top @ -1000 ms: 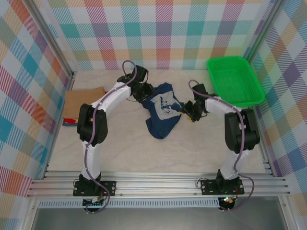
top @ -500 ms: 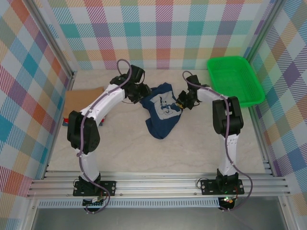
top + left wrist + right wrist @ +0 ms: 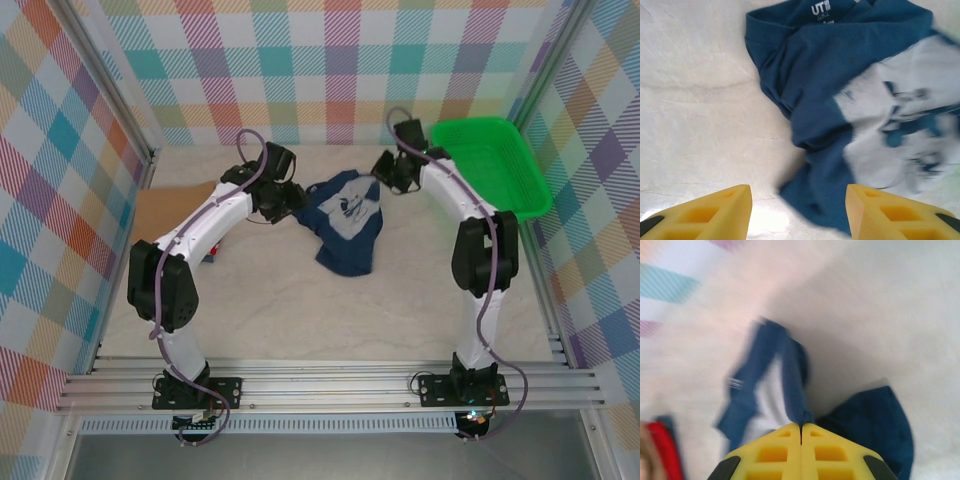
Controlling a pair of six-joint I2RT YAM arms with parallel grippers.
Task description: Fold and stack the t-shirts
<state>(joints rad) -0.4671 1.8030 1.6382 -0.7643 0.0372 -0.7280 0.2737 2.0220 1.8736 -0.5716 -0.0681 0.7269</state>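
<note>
R gripper (image 3: 801, 434): just snapped shut on navy t-shirt (image 3: 350, 222) edge and lifted it. Shirt now rumpled, near basket's left. L gripper (image 3: 797, 200) at shirt's side away from basket, jaws apart, holding nothing. Prob. spreading started; fold and stack still pending.

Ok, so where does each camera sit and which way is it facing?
Top external: above and behind the robot, looking down on the table; left arm and right arm show, flanking the navy t-shirt.
Left wrist: on the left arm, facing down at the shirt past the open left gripper.
Right wrist: on the right arm, looking along the right gripper, shut on the shirt's edge.
Shared: all three show the shirt.
</note>
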